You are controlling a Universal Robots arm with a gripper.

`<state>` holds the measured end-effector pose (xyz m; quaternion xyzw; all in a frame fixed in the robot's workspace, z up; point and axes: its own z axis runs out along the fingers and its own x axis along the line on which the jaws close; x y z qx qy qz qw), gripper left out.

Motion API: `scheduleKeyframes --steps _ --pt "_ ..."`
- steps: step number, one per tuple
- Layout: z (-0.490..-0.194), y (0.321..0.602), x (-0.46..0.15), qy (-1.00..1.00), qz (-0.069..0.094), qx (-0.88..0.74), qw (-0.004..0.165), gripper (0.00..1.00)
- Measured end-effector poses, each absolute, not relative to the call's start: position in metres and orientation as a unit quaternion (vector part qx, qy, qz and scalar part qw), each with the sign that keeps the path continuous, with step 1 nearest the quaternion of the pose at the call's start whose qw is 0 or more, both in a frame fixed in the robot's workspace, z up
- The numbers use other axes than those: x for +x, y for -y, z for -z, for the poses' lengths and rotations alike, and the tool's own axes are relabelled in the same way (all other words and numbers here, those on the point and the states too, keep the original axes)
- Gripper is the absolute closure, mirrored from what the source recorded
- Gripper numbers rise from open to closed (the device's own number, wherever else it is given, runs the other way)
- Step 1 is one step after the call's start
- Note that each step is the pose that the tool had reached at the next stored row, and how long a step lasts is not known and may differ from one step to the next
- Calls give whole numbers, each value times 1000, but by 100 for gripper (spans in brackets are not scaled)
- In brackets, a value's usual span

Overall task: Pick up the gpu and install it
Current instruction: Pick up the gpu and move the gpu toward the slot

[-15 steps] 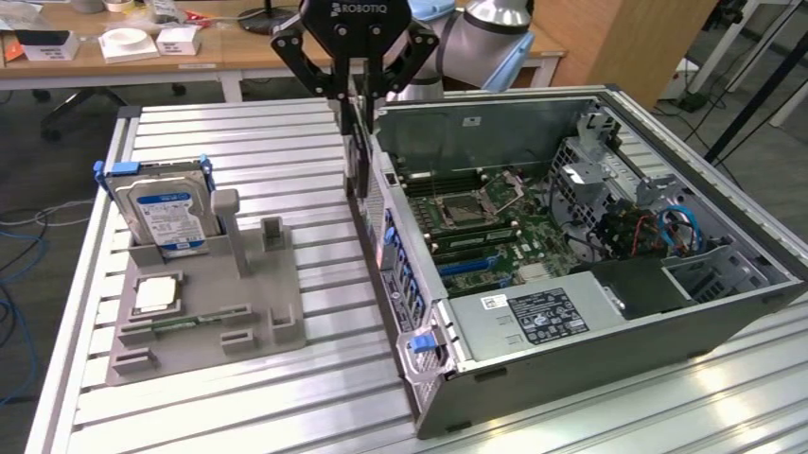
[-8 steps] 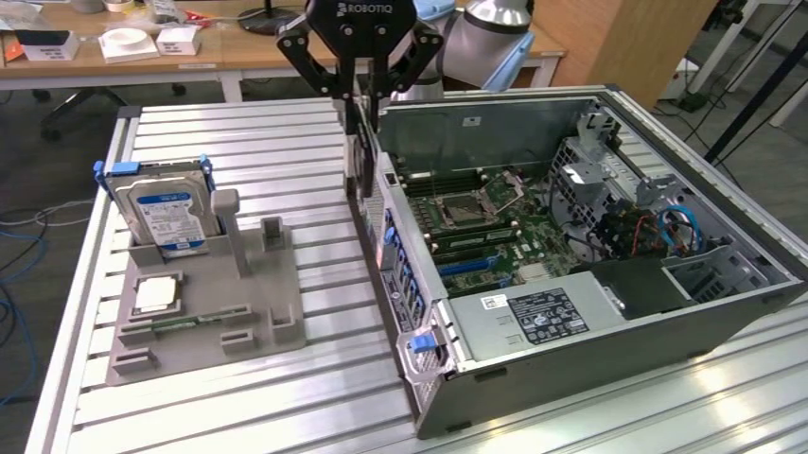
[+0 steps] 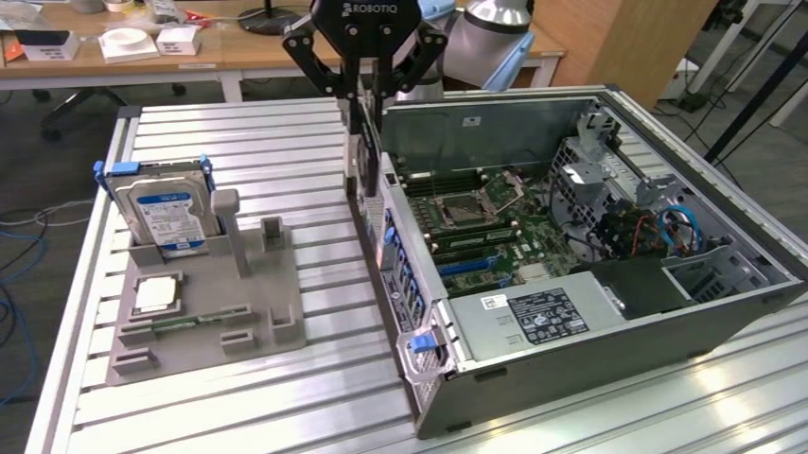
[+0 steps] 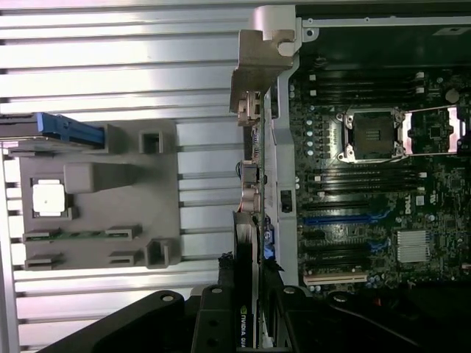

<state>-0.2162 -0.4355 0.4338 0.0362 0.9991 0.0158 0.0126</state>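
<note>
Gpu (image 3: 367, 161) hangs edge-on and upright from the pincer (image 3: 365, 95), whose fingers are drawn in narrow on the card's upper edge and hold it. It sits just at the rear wall of the open computer case (image 3: 707, 312), on the exterior view's left of that case, and whether it touches the wall I cannot tell. In the wrist view the same card (image 4: 250, 220) runs as a thin line away from the pincer (image 4: 248, 298), with its silvery bracket (image 4: 261, 66) at the far end near the case's corner. Everything rests on a worktop (image 3: 253, 132) of ribbed aluminium slats, pale and reflective. Behind it the room holds a wooden desk (image 3: 189, 57) carrying small white boxes, a wooden panel (image 3: 631, 38), and blue cables (image 3: 19, 274) on a grey floor. On the worktop there are one case, lying open with its motherboard (image 3: 486, 236) exposed, and one grey holder (image 3: 272, 312). The holder carries one hard drive (image 3: 162, 213) with a blue label, standing upright, one square processor chip (image 3: 154, 295) lying flat, and one narrow green memory strip (image 3: 189, 322).
</note>
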Motion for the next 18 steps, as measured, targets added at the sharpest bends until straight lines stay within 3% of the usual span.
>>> scheduleKeyframes --steps 18 --pt "-434 436 -206 -999 -16 36 13 74"
